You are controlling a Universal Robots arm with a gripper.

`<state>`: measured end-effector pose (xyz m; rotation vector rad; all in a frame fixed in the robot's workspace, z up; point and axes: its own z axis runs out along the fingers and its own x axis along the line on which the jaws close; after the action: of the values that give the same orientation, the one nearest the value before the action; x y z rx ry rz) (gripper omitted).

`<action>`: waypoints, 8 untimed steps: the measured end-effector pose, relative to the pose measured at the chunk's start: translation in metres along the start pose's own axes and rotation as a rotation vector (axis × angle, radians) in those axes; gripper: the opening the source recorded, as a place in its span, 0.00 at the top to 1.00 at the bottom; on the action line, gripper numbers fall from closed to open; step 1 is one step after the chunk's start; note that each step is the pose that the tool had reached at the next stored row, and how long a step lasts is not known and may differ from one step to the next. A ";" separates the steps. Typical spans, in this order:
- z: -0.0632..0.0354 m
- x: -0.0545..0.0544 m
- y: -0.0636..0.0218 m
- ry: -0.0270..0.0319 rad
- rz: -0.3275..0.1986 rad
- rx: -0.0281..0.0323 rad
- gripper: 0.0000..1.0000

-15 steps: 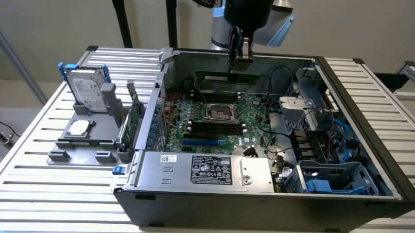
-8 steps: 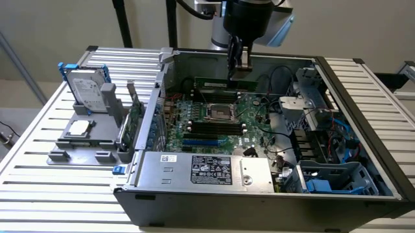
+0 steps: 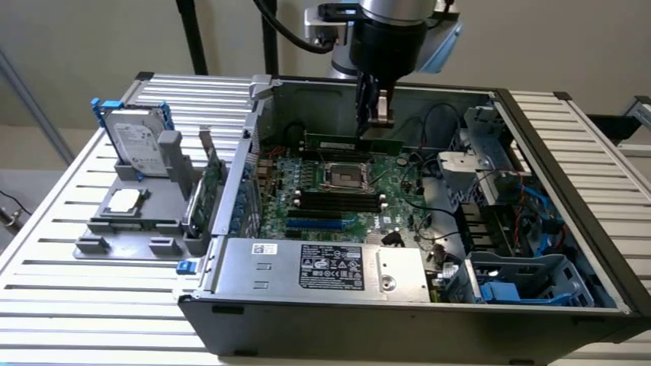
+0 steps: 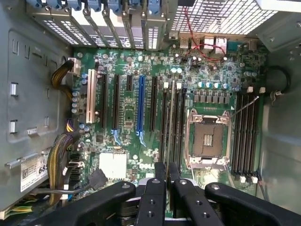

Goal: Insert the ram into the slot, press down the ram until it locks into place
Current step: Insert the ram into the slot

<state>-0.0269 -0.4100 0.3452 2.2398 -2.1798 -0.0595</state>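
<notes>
Exterior view, case: an open grey metal computer case [image 3: 356, 328] lies on its side on the slatted white bench [image 3: 61, 252], filling the middle and right of the frame. The large green motherboard [image 3: 274, 217] therefore faces up for a top-down approach.
Exterior view, ram: the long thin green circuit-board ram [image 3: 336, 142] hangs level and edge-down in the upper middle, clear above the board and parallel to the sockets.
Exterior view, slot: the long narrow black memory slots [image 3: 336, 201] sit at frame centre, just below the square silver processor socket [image 3: 341, 176]. All look empty.
Exterior view, gripper: the black two-finger gripper [image 3: 379, 114] reaches down from the top of the frame, pinched on the ram's upper edge nearer its end on the exterior view's right.
Wrist view, gripper: the gripper [image 4: 168, 183] has its fingers nearly together, with the ram [image 4: 170, 127] edge-on between them.
Wrist view, alignment: the ram runs along the memory slots [image 4: 181, 127] beside the processor socket [image 4: 207, 139]. I cannot tell which slot it is over.
</notes>
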 end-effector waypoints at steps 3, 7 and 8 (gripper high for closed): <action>0.0056 0.003 0.0001 -0.0002 0.000 0.0000 0.86; 0.0128 0.005 0.0030 0.0001 -0.001 -0.0001 0.86; 0.0146 0.005 0.0048 0.0000 -0.001 0.0000 0.86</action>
<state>-0.0322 -0.4153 0.3307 2.2407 -2.1789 -0.0595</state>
